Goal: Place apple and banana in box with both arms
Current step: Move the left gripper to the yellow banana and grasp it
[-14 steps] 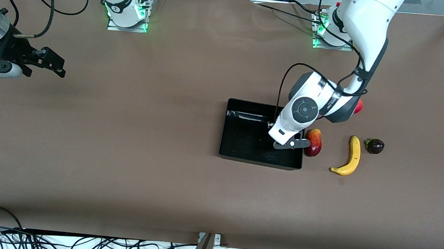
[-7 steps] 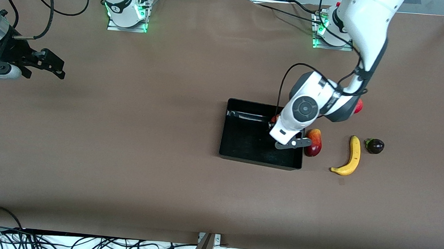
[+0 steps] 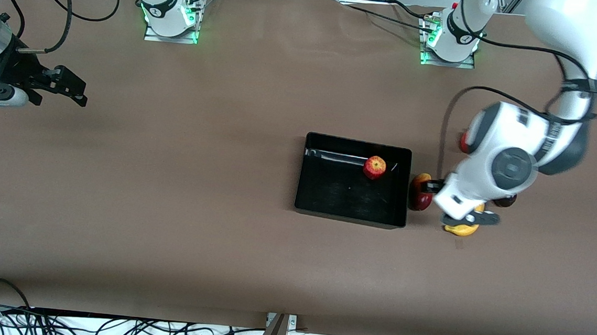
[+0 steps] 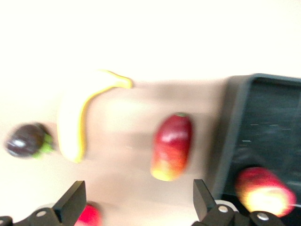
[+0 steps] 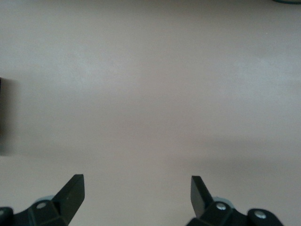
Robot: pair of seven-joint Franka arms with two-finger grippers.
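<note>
The apple [image 3: 374,167] lies in the box [image 3: 348,217], close to the wall on the side of the bases and toward the left arm's end, so that half of the task looks finished to me. The banana [image 3: 461,230] is on the table beside the box, toward the left arm's end; from the front camera my own wrist hides most of it, only its lower yellow tip shows.

My left gripper [image 4: 136,200] hangs over the fruits beside the box. Its jaws are wide apart and hold nothing, I think because the banana is the next thing to take. Between the banana and the box lies a red-yellow mango-like fruit [image 4: 172,146], just beside the box wall, and a dark purple fruit [image 4: 27,140] lies near the banana too, so I must come down exactly on the banana and not push these neighbours.

My right gripper [image 5: 136,195] waits over bare table at the right arm's end, its jaws also wide and empty.
</note>
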